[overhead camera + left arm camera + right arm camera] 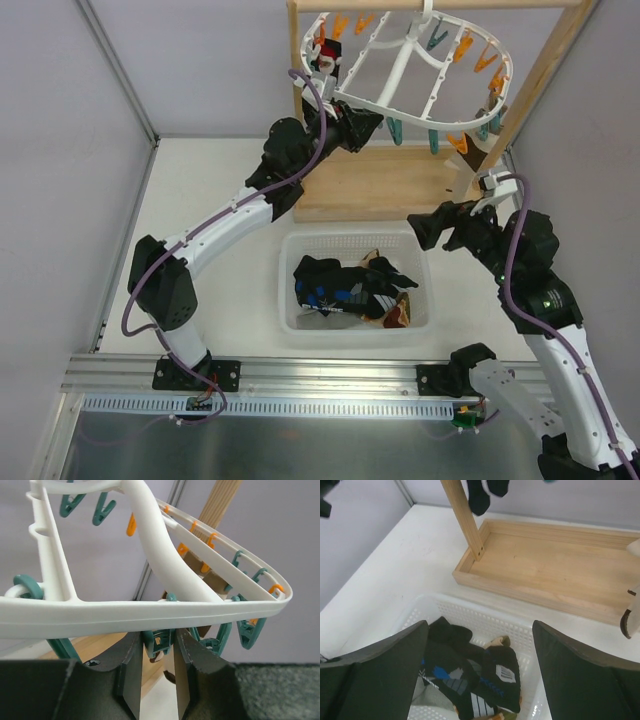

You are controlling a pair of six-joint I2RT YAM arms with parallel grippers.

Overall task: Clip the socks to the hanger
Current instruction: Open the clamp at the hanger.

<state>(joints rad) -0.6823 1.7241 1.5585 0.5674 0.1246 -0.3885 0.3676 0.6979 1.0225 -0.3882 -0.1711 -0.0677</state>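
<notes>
Your left jaws are up under the rim of the white hanger point(150, 612), on its near left side. They are narrow and pinch a teal pin point(159, 639) that hangs from the rim. Your right jaws are wide apart and hold nothing. They hang over the white basket point(350, 238) on the table point(200, 180). A pile of socks point(345, 285) lies in the basket. One dark sock point(325, 55) with some red hangs from the hanger's far left side.

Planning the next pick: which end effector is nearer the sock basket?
Right. The right end effector hovers over the far rim of the basket; the left end effector is up at the hanger.
</notes>
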